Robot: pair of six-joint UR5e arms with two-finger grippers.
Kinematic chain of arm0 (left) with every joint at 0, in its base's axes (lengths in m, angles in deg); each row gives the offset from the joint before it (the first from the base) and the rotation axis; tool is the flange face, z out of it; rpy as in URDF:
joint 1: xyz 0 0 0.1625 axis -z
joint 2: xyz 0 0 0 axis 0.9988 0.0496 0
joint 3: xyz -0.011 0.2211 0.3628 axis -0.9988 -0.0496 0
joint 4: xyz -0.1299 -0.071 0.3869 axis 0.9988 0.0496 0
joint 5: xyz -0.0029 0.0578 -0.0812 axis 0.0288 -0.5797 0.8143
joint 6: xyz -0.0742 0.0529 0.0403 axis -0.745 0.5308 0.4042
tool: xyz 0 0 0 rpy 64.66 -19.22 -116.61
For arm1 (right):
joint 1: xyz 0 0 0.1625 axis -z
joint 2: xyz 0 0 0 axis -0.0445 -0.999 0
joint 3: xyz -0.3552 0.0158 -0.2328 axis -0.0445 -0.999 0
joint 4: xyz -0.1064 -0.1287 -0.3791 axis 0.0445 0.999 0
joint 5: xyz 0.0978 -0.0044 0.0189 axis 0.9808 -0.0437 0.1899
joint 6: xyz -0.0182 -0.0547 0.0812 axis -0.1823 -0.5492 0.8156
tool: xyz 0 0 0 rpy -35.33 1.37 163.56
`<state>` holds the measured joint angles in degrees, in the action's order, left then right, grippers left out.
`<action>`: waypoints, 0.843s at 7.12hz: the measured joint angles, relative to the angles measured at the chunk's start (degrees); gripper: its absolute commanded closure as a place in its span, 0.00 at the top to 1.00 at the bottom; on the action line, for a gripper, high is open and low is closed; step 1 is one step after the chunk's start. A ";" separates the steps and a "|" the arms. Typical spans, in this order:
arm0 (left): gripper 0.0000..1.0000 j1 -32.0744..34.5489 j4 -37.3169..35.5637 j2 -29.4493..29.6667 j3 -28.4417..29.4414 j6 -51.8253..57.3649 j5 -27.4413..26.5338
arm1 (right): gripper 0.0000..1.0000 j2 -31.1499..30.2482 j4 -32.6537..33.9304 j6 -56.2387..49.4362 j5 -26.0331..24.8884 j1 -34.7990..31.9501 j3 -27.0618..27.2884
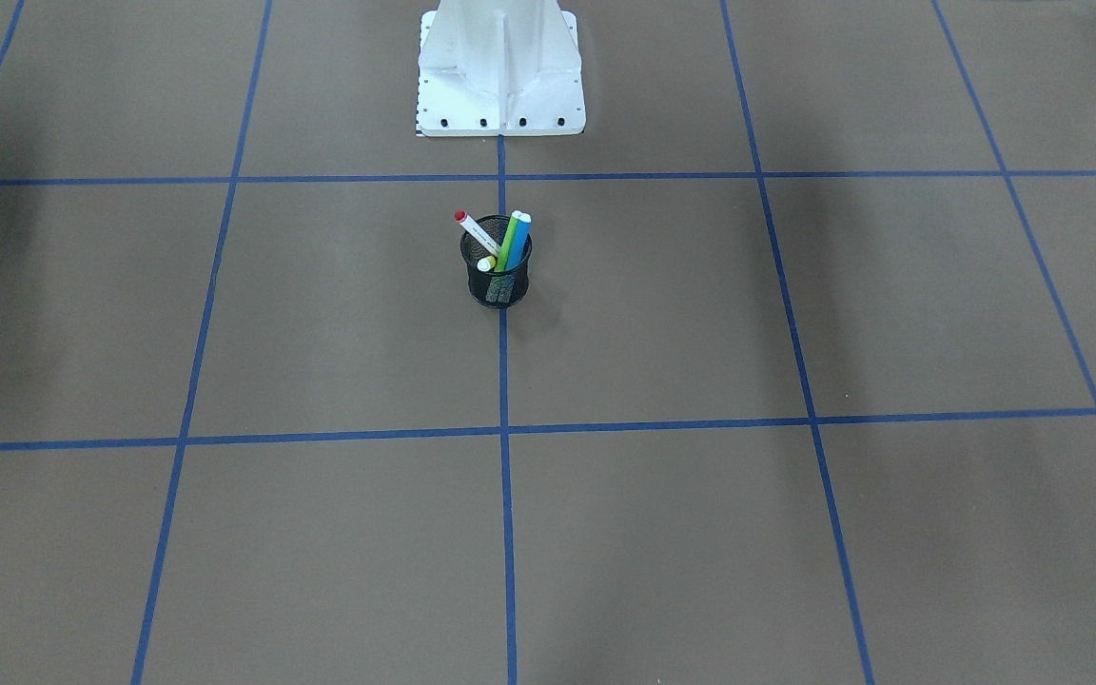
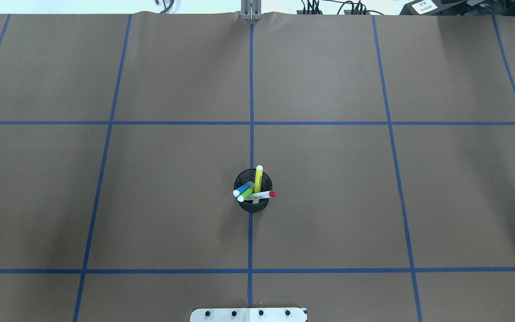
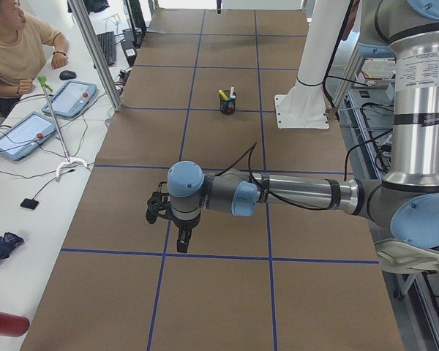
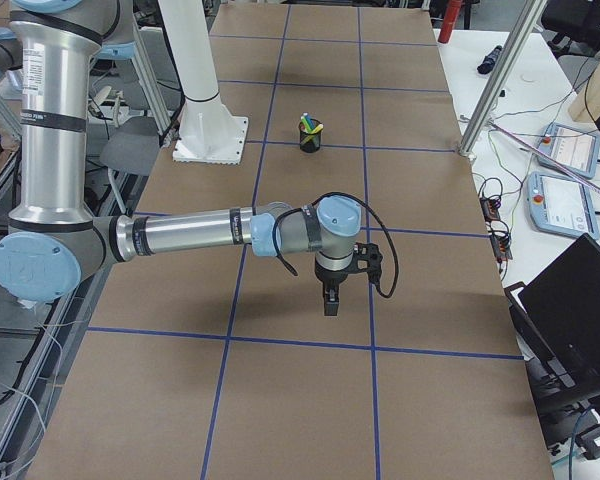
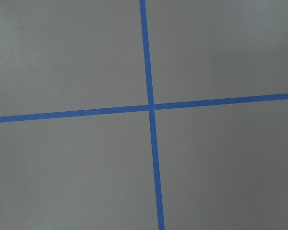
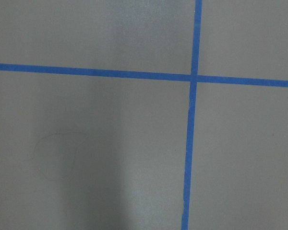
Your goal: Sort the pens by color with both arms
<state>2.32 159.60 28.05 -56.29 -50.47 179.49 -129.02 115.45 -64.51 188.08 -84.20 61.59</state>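
Centrally on the brown desk (image 2: 329, 188), a round black mesh cup (image 1: 499, 285) holds the blue pen (image 2: 243, 189), green pen (image 2: 247, 194), yellow pen (image 2: 259, 178) and red-capped white pen (image 2: 259, 195), lower ends hidden; left tool (image 3: 181, 245) and right tool (image 4: 329, 303) hover far off, both empty, and I cannot tell whether they are open or closed.

Black mesh cup (image 1: 499, 285) on blue tape line (image 1: 505, 381); white base plate (image 1: 500, 90); seated operator (image 3: 18, 51).

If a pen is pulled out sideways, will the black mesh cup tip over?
It may: the mesh cup looks light and narrow, standing free. The red-capped pen leans on its rim, so a sideways pull could lever it over.
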 measured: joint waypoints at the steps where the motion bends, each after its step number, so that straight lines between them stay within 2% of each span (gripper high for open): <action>1: 1.00 0.00 -0.04 0.00 0.00 -0.04 0.00 | 1.00 0.01 0.00 0.00 0.01 0.00 0.01; 6: 1.00 -0.14 1.33 1.43 -1.05 -0.15 -0.16 | 1.00 3.30 -0.08 1.05 0.11 0.23 0.39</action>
<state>2.18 160.93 29.48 -57.34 -50.62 179.33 -125.72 115.37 -63.46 188.18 -83.97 61.97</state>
